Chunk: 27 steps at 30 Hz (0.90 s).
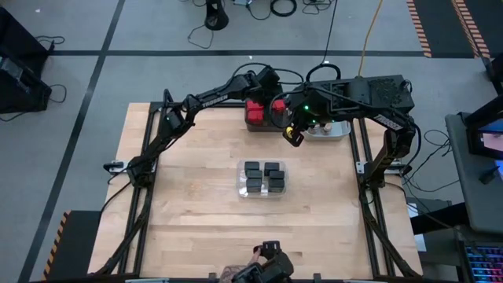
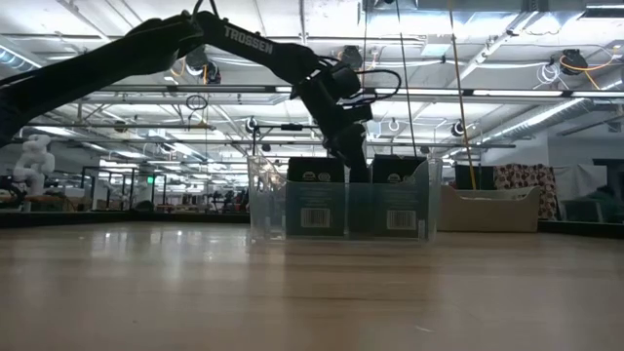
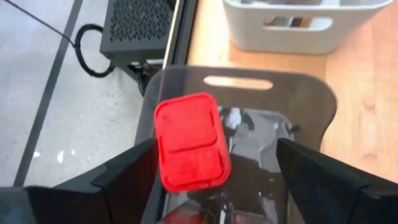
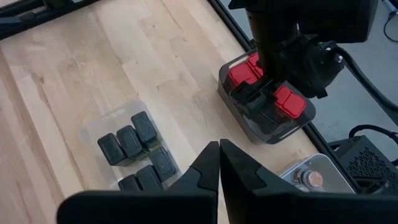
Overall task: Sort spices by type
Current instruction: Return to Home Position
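Red-topped spices (image 4: 289, 102) stand in a dark grey bin (image 4: 273, 134) at the table's far edge. My left gripper (image 3: 214, 152) hangs open just above this bin, slanting down. One red-topped spice (image 3: 189, 149) stands upright in the bin between its spread fingers, close to one finger, and I see no touch. Several black spices (image 4: 134, 152) sit in a clear bin (image 1: 263, 179) at mid-table. A tan-lidded jar (image 4: 313, 178) lies in the light grey bin (image 3: 298, 28). My right gripper (image 4: 219, 155) is shut and holds nothing, high above the table beside the light grey bin.
The dark grey and light grey bins stand side by side along the far edge, with the right arm (image 1: 354, 98) over the light grey one. A camera mount (image 1: 271, 263) sits at the near edge. Bare wood lies left and right of the clear bin.
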Available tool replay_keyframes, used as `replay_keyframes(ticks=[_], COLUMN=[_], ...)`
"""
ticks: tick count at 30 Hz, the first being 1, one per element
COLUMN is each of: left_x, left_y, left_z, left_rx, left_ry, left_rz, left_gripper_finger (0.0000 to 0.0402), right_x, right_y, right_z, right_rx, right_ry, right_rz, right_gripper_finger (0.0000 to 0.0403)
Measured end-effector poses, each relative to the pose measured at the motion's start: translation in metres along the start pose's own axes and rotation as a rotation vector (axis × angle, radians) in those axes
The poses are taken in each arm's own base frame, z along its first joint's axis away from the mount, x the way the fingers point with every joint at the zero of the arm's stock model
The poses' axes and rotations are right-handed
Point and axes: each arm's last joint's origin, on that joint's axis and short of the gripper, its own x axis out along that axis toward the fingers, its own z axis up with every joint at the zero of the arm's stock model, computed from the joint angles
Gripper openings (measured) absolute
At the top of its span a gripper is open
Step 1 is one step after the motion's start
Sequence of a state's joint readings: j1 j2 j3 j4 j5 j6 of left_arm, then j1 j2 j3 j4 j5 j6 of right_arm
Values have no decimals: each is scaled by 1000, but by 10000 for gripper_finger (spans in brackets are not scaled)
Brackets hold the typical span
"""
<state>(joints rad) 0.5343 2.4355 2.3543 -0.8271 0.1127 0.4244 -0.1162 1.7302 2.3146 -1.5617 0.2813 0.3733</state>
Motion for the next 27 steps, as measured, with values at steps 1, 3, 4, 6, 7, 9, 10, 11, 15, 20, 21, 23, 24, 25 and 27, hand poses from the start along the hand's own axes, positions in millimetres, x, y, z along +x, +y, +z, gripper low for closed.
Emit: replay_keyframes(ticks=[1, 3, 4, 6, 7, 9, 10, 11, 15, 20, 21, 23, 24, 25, 27], left_x=[0, 1, 1, 1, 2, 2, 2, 2, 1, 4, 5, 12, 13, 17, 21], left_y=[-2, -7, -9, -12, -14, -14, -14, -13, -8, -2, -1, -1, -1, -1, -1], left_z=[2, 5, 6, 9, 10, 11, 11, 10, 8, 1, -1, -5, -7, -11, -11], left_rx=[3, 12, 17, 26, 29, 30, 29, 27, 18, -4, -11, -24, -32, -36, -36], left_ry=[-7, -17, -22, -37, -37, -43, -41, -38, -33, -16, -1, 15, 26, 49, 45], left_rz=[0, -2, -4, 2, 5, 10, 12, 15, 20, 1, -7, -20, -28, -39, -38], left_gripper_finger=[329, 328, 326, 316, 308, 288, 276, 264, 208, 124, 107, 74, 59, 44, 17], right_x=[0, 0, 0, 0, 0, 0, 0, 0, 0, 0, 0, 0, 0, 0, 0], right_y=[0, 0, 0, 0, 0, 0, 0, 0, 0, 0, 0, 0, 0, 0, 0], right_z=[0, -1, -1, -1, -1, -1, -1, -1, -1, -1, -1, -1, -1, -1, -1], right_rx=[-2, -2, -3, -3, -3, -7, -7, -8, -8, -7, -7, -2, 0, 1, 1], right_ry=[4, 7, 8, 8, 8, 8, 8, 8, 8, 8, 8, 8, 8, 8, 7], right_rz=[-1, -3, -3, -3, -3, -3, -3, -3, -3, -3, -3, -3, -3, -3, -2], right_gripper_finger=[0, 0, 0, 0, 0, 0, 0, 0, 0, 0, 0, 0, 0, 0, 0])
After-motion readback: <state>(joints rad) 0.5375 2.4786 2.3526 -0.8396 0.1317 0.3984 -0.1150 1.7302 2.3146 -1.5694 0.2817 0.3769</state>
